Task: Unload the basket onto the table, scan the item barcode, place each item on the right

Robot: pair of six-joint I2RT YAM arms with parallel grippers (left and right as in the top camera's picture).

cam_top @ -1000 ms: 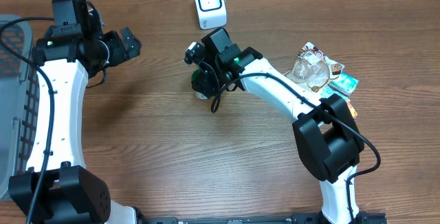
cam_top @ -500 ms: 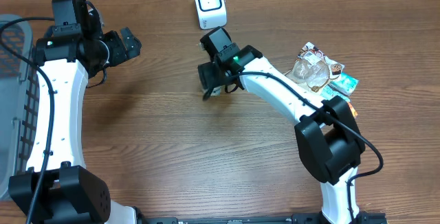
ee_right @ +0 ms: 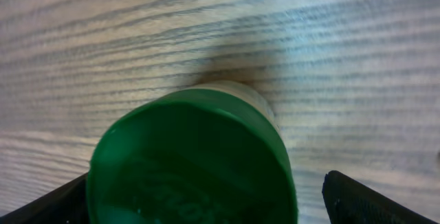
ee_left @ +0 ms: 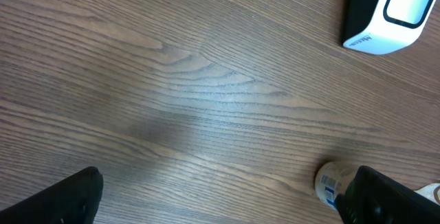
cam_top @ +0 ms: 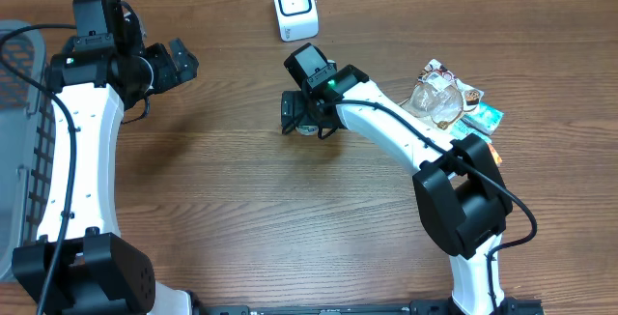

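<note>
- right gripper (ee_right: 206,183): jaws spread wide, holding nothing; the fingers (ee_right: 368,200) stand either side of the green-capped bottle (ee_right: 192,155); the right finger is clear of the cap, but whether the left one touches it cannot be told
- the bottle stands upright on the table (cam_top: 241,209), between the open jaws, just in front of the scanner (cam_top: 294,6)
- left gripper (cam_top: 182,62): jaws spread wide and empty, above bare wood; well apart from the bottle
</note>
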